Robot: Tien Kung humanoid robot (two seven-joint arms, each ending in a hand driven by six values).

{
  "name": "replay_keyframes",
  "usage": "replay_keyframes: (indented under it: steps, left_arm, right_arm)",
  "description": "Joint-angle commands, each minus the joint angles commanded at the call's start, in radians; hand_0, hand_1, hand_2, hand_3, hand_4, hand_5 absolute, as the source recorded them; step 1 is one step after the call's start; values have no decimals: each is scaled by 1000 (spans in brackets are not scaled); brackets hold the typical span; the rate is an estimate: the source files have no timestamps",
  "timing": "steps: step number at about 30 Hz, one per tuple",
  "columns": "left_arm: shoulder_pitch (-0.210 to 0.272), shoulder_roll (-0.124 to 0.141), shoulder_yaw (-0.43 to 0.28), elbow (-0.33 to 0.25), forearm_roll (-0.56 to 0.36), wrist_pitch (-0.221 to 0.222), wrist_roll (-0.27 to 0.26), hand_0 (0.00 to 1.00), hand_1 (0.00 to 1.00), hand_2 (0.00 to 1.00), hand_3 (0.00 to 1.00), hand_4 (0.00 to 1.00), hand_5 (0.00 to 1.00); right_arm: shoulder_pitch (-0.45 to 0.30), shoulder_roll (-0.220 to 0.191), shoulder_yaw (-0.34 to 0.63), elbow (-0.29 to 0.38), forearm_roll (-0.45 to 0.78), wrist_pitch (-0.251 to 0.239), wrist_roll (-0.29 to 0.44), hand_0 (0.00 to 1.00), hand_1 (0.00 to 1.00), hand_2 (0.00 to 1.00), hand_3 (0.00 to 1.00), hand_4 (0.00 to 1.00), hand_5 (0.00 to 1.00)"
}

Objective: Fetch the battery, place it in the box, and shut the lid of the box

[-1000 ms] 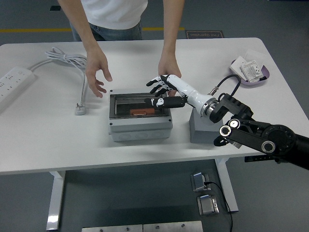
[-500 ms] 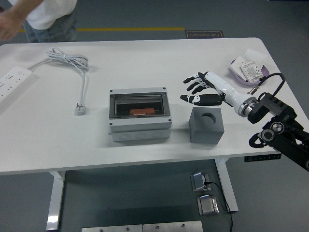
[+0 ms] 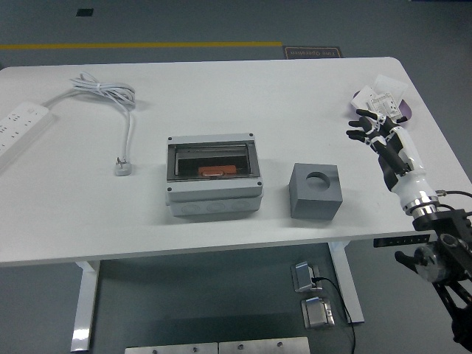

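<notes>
A grey box (image 3: pixel 214 177) sits mid-table with its clear lid down. Through the lid an orange battery (image 3: pixel 218 171) shows inside. My right hand (image 3: pixel 375 131) hovers over the table's right edge, fingers spread, holding nothing, well away from the box. Its white forearm (image 3: pixel 408 173) runs down to the lower right corner. The left arm does not show.
A grey cube with a round hole (image 3: pixel 316 190) stands right of the box. A purple dish with white packets (image 3: pixel 385 103) lies at the far right. A white power strip (image 3: pixel 21 124) and its coiled cable with plug (image 3: pixel 122 164) lie at the left.
My right hand pulled back from the box to the table's right edge. The person left the far side of the table. The box lid now lies shut.
</notes>
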Motion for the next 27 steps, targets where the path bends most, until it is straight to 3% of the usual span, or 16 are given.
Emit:
replay_keyframes:
  steps: [3,4,9,10,27]
  left_arm:
    - [-1,1,1,0,-1,0,-1,725,753,677,610,594,419]
    - [-2,1,1,0,-2,0,-1,725,753,678,610,595,418]
    - [0,3,2,0,-4,-1,0,725,753,678,610,595,418]
    - [1,4,2,0,-5,-2,0,725,752,676,610,594,415]
    - [3,32,1,0,-7,-4,-3,724,752,673,611,599,412]
  right_arm:
    - [-12,-2,21,-2,120,33,64,672,566,627,684,957,584]
    - [-14,-4,30,-2,152,34,75,691,631,662,695,960,623]
    - [-26,-19,71,11,274,9,80,691,631,662,695,960,623]
    - [-28,-23,75,13,284,4,77,809,741,764,759,965,681]
    - [-34,-57,65,9,300,-21,73,828,750,775,753,977,706]
